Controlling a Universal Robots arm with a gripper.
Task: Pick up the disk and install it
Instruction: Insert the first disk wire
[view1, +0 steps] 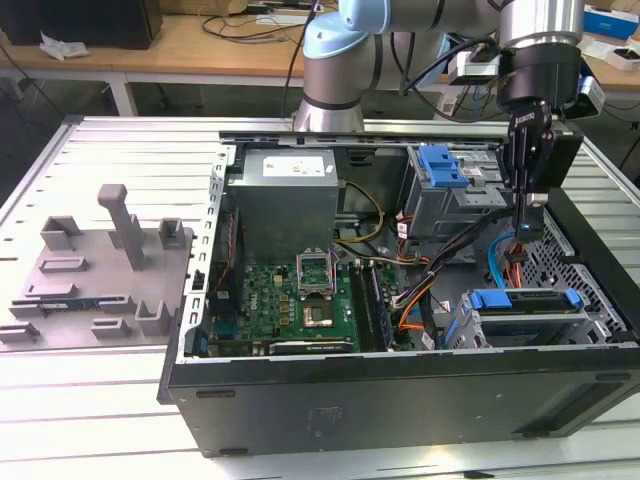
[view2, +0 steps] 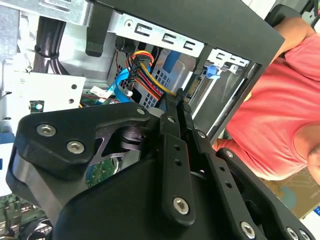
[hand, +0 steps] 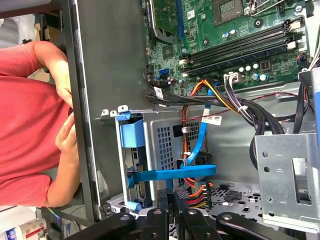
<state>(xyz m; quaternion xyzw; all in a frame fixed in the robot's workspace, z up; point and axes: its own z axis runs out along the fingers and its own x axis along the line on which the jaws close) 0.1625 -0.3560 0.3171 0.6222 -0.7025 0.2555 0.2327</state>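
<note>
exterior view, hand clenched, poised just above the disk, seated inside the computer case

The case is black, its motherboard green. At the motherboard's three o'clock in the exterior view, the silver disk is framed in bright blue; the gripper is black.

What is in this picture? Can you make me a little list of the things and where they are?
hand: shut, hangs inside the computer case, not holding the disk
disk: slotted inside the case, under the hand, at the exterior view's right
gray holder: outside the case, at the exterior view's left
person: red shirt, close beside the case in both wrist views
</note>
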